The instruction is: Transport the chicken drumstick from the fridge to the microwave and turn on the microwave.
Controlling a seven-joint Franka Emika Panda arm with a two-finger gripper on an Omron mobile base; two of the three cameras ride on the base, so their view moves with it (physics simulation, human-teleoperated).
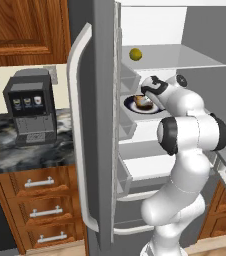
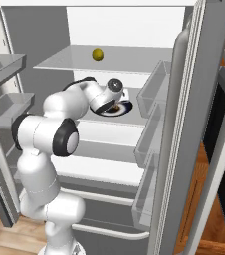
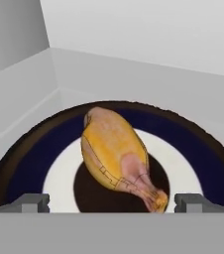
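Note:
The chicken drumstick (image 3: 115, 151), golden-brown and tapered at its near end, lies on a round plate (image 3: 39, 154) with a dark blue rim, a white ring and a dark centre. The plate (image 1: 131, 104) rests on a middle shelf of the open fridge (image 1: 102, 125). My gripper (image 3: 112, 202) is open just above the plate, its fingertips (image 3: 33, 202) wide apart on either side of the drumstick's narrow end, not touching it. From the base, the hand (image 2: 109, 97) reaches over the plate (image 2: 126, 106) and hides most of the meat. The microwave is out of view.
A yellow lemon-like ball (image 1: 135, 54) sits on the shelf above. The fridge door with its long curved handle (image 1: 77, 100) stands open at the left, with door bins (image 2: 152, 89) on the right door. A black and grey coffee machine (image 1: 30, 107) stands on the dark counter.

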